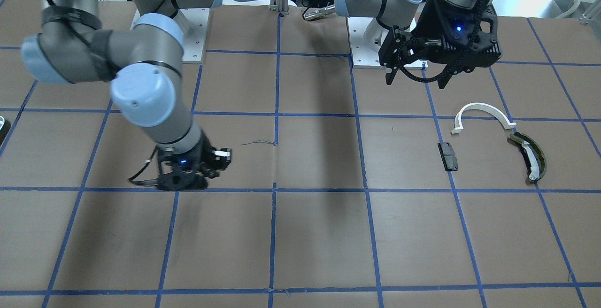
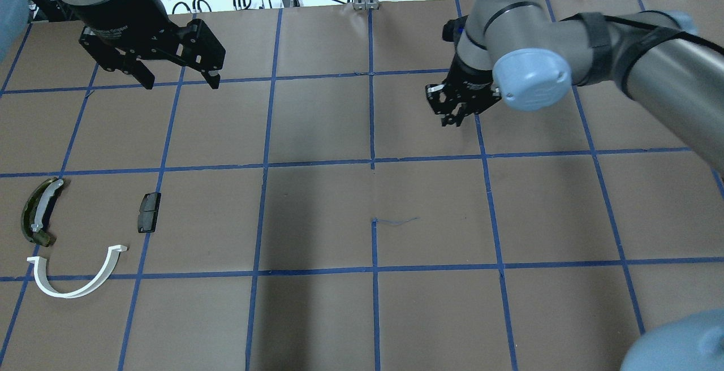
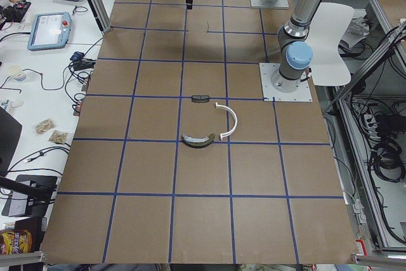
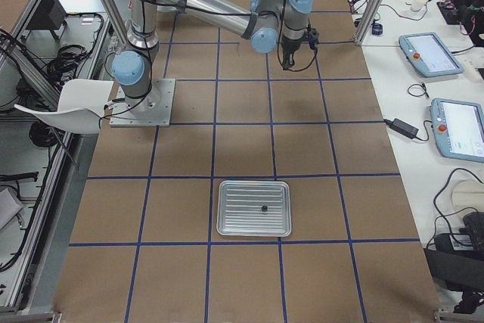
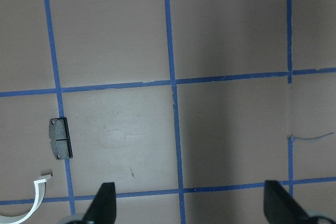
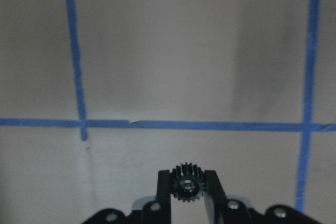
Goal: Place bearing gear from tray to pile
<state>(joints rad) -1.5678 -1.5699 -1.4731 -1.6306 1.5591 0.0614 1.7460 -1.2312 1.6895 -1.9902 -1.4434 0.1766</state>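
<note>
While the right gripper (image 2: 452, 117) clamps the gear (image 6: 185, 187), well apart from the pile (image 2: 108, 268), the left gripper (image 2: 181, 80) hangs spread wide near its 3 parts: block (image 2: 149, 212), arc (image 2: 68, 294), shoe (image 2: 37, 215).

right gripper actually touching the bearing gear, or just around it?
Touching. In the right wrist view the bearing gear sits between the two fingers of the right gripper, its teeth against both inner faces with no gap on either side.
</note>
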